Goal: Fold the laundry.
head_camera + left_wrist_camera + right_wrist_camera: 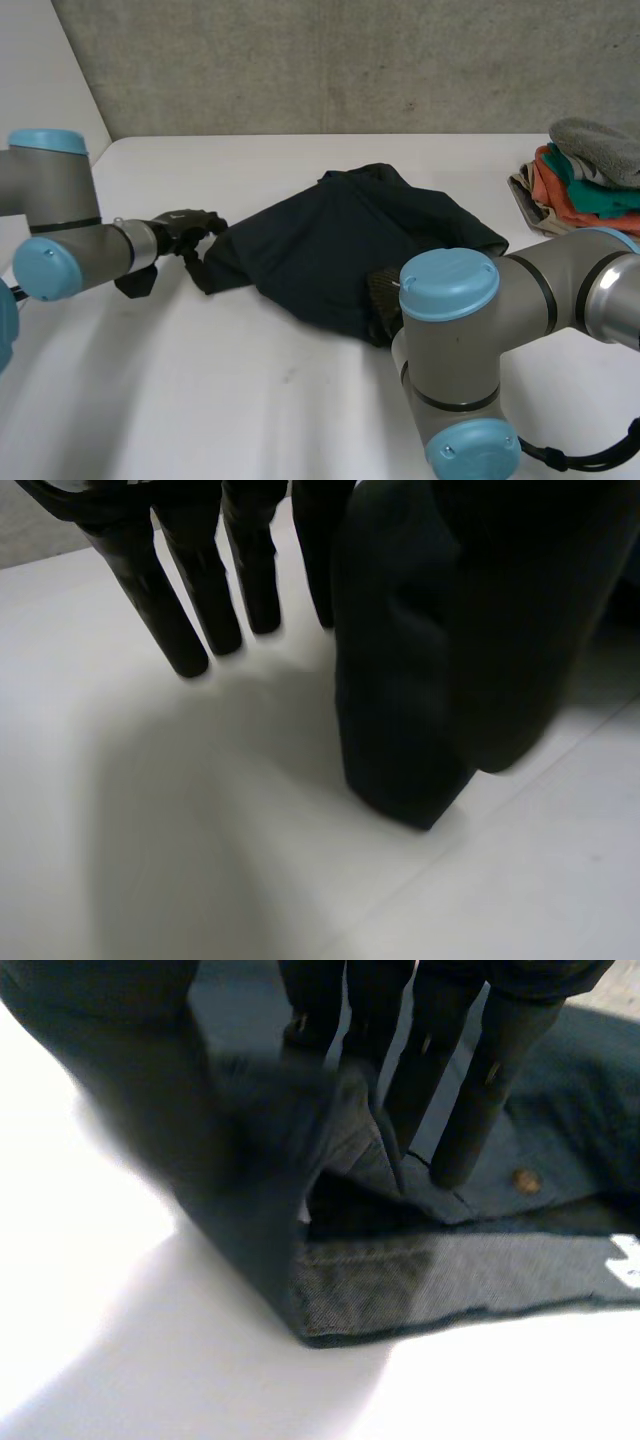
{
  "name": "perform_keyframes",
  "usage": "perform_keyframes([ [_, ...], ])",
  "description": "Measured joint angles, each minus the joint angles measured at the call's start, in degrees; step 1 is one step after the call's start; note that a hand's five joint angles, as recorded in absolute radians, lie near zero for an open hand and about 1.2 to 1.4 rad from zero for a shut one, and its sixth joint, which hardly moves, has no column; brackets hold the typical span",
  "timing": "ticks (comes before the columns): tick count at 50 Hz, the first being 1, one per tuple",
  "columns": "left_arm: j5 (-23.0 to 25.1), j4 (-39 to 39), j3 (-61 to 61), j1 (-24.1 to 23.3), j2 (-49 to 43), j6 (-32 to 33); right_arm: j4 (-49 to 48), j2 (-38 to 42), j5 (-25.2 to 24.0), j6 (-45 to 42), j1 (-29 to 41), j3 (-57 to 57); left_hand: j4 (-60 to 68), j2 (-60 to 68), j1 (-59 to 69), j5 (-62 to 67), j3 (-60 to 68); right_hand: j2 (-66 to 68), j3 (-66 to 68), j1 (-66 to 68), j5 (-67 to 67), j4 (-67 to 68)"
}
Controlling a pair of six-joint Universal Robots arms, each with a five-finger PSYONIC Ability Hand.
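A dark navy garment [340, 240] lies crumpled in the middle of the white table [200, 400]. My left hand [185, 228] is at its left corner. In the left wrist view its fingers [190, 590] slant down toward the table, apart from the cloth [430, 680], which hangs beside them on the thumb side. My right hand [500, 1070] is at the garment's near right edge, behind the right arm's elbow [450, 300] in the head view. Its straight fingers rest on the cloth [400, 1280], and a raised fold of the hem is pinched against the thumb. A small button [524, 1181] shows near the fingertips.
A pile of folded clothes [590, 175] in grey, teal, orange and beige sits at the table's far right. A grey wall stands behind the table's back edge.
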Motion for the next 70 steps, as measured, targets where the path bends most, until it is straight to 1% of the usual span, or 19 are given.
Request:
perform_keyframes([
  [1,-0.1,0.0,0.2,-0.2,-0.2,0.0,-0.5,-0.1,0.2,-0.5,0.0,-0.1,0.0,0.0,0.0,0.0,0.0,5.2,5.3,3.8,6.1,6.4],
  [2,-0.5,0.0,0.8,-0.8,-0.4,0.0,-0.8,-0.4,0.3,-0.8,0.0,-0.1,14.3,14.3,15.4,14.2,14.2,7.7,7.6,6.1,8.4,8.9],
  [3,-0.8,0.0,1.2,-1.2,-0.6,0.1,-1.3,-0.8,0.4,-1.2,0.0,-0.1,14.3,14.3,15.4,14.2,14.2,9.2,9.9,7.6,10.5,11.6],
  [4,-1.3,0.1,1.6,-1.7,-0.8,0.2,-2.0,-2.1,0.4,-1.9,-0.2,0.3,32.5,33.7,36.2,32.1,32.2,9.3,10.3,7.6,11.0,12.2],
  [5,-1.9,0.1,2.0,-2.2,-0.8,0.4,-2.5,-3.6,0.4,-2.4,-0.5,0.7,32.5,33.7,36.2,32.1,32.2,9.3,10.3,7.6,11.1,12.5],
  [6,-2.4,0.2,2.2,-2.5,-0.7,0.5,-2.8,-4.8,0.3,-2.8,-0.7,0.9,41.5,41.9,40.9,40.5,41.4,9.3,10.3,7.6,11.1,12.5],
  [9,-4.1,0.4,2.8,-3.1,0.4,1.2,-3.8,-9.4,-0.3,-4.2,-2.0,1.9,43.4,43.5,40.9,40.9,43.1,9.3,10.3,7.6,11.1,12.5],
  [12,-6.8,1.2,2.5,-3.3,5.9,2.7,-4.7,-17.2,-2.3,-7.4,-5.5,2.4,43.6,43.6,40.9,40.9,43.3,9.3,10.3,7.6,11.1,12.6],
  [16,-8.1,2.3,0.8,-3.2,13.1,4.2,-4.8,-22.2,-4.8,-10.3,-8.8,1.2,43.6,43.6,40.9,40.9,43.3,9.3,10.3,7.6,11.1,12.7],
  [18,-8.9,4.0,-1.6,-3.1,22.4,5.6,-3.7,-26.6,-8.3,-13.2,-12.7,-1.9,43.6,43.6,40.9,40.9,43.3,9.3,10.3,7.6,11.1,12.7],
  [24,-8.7,7.7,-5.5,-4.6,40.6,6.7,2.2,-29.4,-13.4,-14.5,-17.6,-11.9,43.6,43.7,40.9,40.9,43.3,9.3,10.7,7.6,11.4,12.7],
  [29,-9.0,8.5,-5.6,-6.9,46.2,6.6,7.0,-27.9,-15.2,-13.8,-19.8,-19.4,43.6,43.7,40.9,40.9,43.3,9.3,10.7,7.6,11.6,12.7],
  [35,-10.6,7.3,-2.6,-8.9,43.2,8.2,11.6,-23.5,-16.4,-13.1,-21.3,-25.8,43.6,43.7,40.9,40.9,43.3,9.3,10.7,7.6,11.6,12.7],
  [45,-11.2,9.9,9.1,-7.2,23.6,15.4,9.8,-12.4,-16.7,-13.5,-19.6,-27.8,43.7,43.7,40.9,40.9,43.3,9.3,10.7,7.6,11.6,12.7],
  [53,-9.8,18.0,29.8,-4.2,11.7,13.1,-10.3,0.4,-14.4,-17.5,-18.2,-38.3,43.9,43.8,40.9,40.9,43.6,9.3,11.0,7.6,11.6,12.8],
  [59,-11.7,24.8,41.1,-3.3,12.2,4.8,-27.4,3.8,-12.9,-17.6,-16.3,-47.4,43.9,43.8,40.9,40.9,43.6,9.3,11.0,7.6,11.6,12.8],
  [62,-13.0,26.3,41.3,-3.1,14.4,1.6,-30.5,3.7,-13.1,-16.7,-15.6,-48.9,43.9,43.8,40.9,40.9,43.6,9.3,11.0,7.6,11.6,12.9],
  [67,-13.9,26.8,33.0,-2.4,18.9,-0.1,-29.5,3.1,-14.9,-15.4,-14.9,-48.5,43.9,43.8,40.9,40.9,43.6,9.3,11.0,7.6,12.0,12.9],
  [70,-13.8,26.7,22.5,-2.1,22.5,0.1,-26.2,3.1,-16.8,-15.1,-14.9,-46.4,43.9,43.8,40.9,40.9,43.6,9.3,11.0,7.6,12.0,12.9],
])
